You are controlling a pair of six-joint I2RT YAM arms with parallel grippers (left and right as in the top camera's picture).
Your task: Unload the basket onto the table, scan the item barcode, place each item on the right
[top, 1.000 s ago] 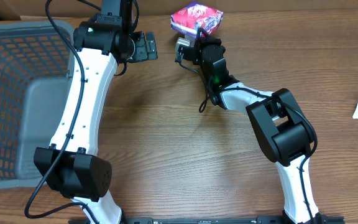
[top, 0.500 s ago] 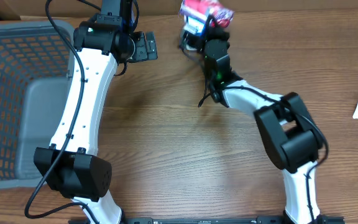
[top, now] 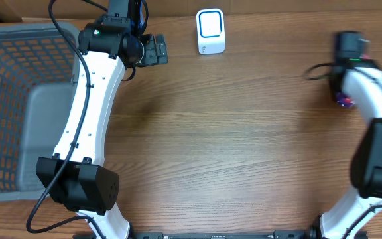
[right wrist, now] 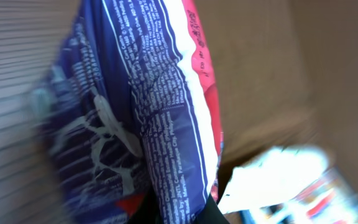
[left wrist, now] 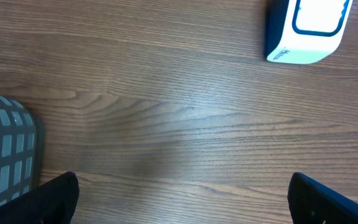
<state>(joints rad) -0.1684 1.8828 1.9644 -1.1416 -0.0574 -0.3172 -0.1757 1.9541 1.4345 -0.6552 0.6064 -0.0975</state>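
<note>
Clamped in right gripper [top: 341,93] near the table's right edge: purple-and-red snack packet [right wrist: 148,124]. Left gripper [top: 156,50] spread wide beside white scanner [top: 211,32]. Open wood tabletop [top: 231,146] between; grey basket [top: 18,106] hugging left edge.

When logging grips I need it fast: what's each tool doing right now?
Left tool: open, holding nothing.
Right tool: closed on the packet.
</note>
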